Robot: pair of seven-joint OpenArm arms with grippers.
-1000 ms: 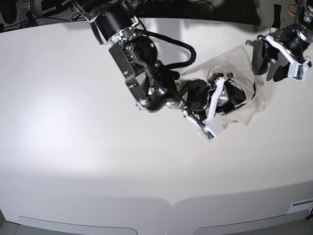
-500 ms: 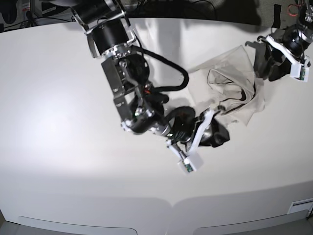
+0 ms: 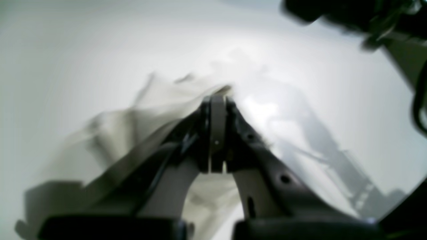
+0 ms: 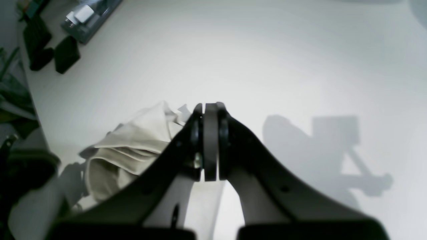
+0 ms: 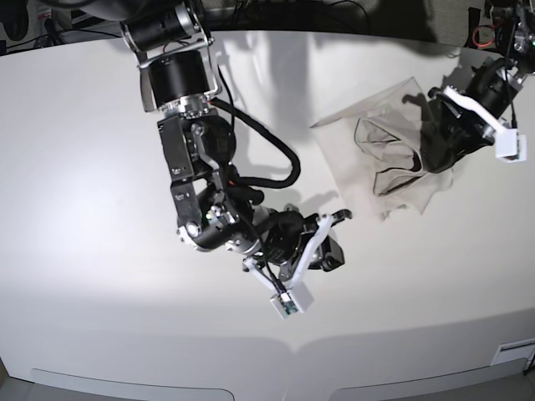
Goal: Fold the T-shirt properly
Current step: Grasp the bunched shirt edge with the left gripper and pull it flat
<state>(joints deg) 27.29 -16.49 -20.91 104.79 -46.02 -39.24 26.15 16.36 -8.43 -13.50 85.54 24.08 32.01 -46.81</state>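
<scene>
The T-shirt [image 5: 391, 138] lies crumpled and pale beige at the table's far right; it also shows as a bunched heap [image 4: 126, 146] and as blurred cloth [image 3: 133, 123]. My left gripper [image 5: 435, 150] sits over the shirt's right edge. Its jaws [image 3: 217, 100] are shut, with the cloth well below the tips; no cloth is pinched. My right gripper [image 5: 333, 251] hovers over bare table below and left of the shirt. It is shut [image 4: 210, 110] with nothing in it.
The white table [image 5: 100, 167] spreads wide to the left and front. The right arm's thick black links and cable [image 5: 201, 150] reach across the middle. Small dark objects [image 4: 66, 53] and a device [image 4: 90, 16] lie off the table's far edge.
My right gripper drew back from above the shirt, down and to the left, and shut. My left gripper closed and shifted over the shirt's right edge.
</scene>
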